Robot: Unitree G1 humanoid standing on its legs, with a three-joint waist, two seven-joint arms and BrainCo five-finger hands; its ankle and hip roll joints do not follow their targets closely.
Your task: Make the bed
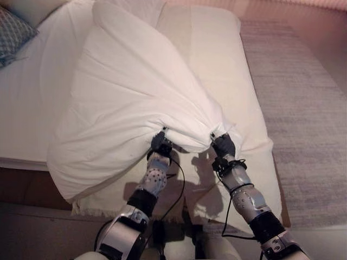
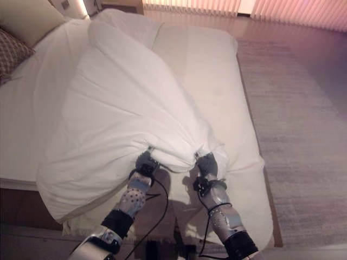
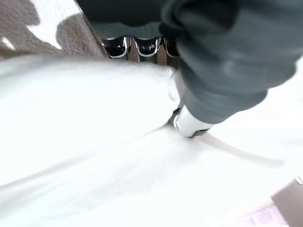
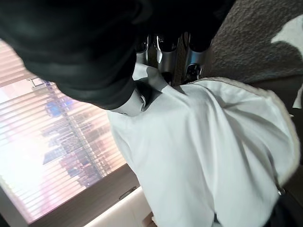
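Note:
A white duvet (image 1: 124, 103) billows up over the bed (image 1: 217, 65), raised from its near edge and sloping away toward the head. My left hand (image 1: 161, 143) is closing on the duvet's near edge, cloth bunched in its curled fingers (image 3: 137, 46). A little to its right my right hand (image 1: 223, 144) is shut on the same edge, with the fabric (image 4: 208, 156) gathered under its fingers (image 4: 165, 49). Both hands are held above the near side of the bed. The sheet beneath is hidden where the duvet hangs.
A patterned pillow (image 1: 12, 33) lies at the head of the bed on the far left, with a plain pillow (image 2: 27, 19) behind it. A grey rug (image 1: 303, 108) covers the floor to the right of the bed. Curtains (image 2: 260, 8) hang along the far wall.

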